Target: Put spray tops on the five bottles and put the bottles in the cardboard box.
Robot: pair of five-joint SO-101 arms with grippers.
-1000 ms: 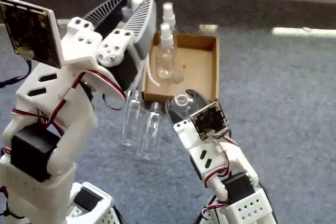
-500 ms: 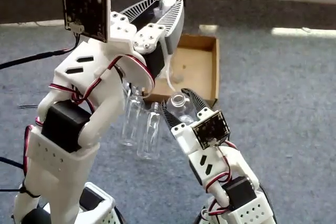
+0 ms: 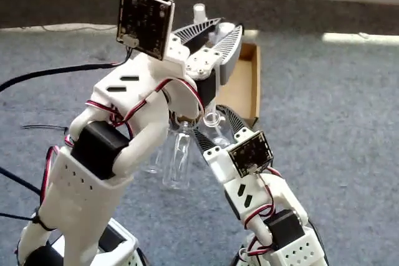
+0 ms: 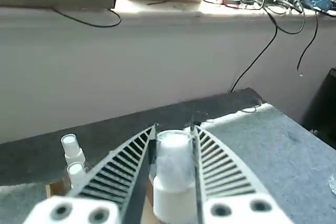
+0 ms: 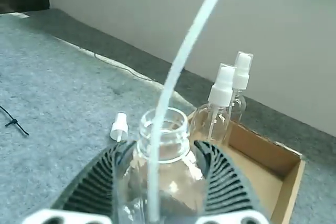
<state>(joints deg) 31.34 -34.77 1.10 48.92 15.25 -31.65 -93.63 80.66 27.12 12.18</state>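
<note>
Left gripper point(image 4: 174, 127), as I saw it: fingers closed on a white spray top point(image 4: 172, 171), high above the cardboard box point(image 3: 255, 82). My right gripper point(image 5: 160, 148) clasped an uncapped bottle point(image 5: 163, 129) at the box's near edge. The dip tube point(image 5: 181, 72) crossed the bottle's neck. Two capped bottles point(image 5: 223, 103) stood at the box's far edge.

Left arm point(image 3: 118, 135) is reared up high and folded forward over the table; left gripper point(image 4: 174, 127) is clamped on a spray top point(image 4: 172, 171); right arm point(image 3: 255, 194) sits low, wrist tipped up; right gripper point(image 5: 160, 148) is pinched round a bottle point(image 5: 163, 121), just below the left one.
</note>
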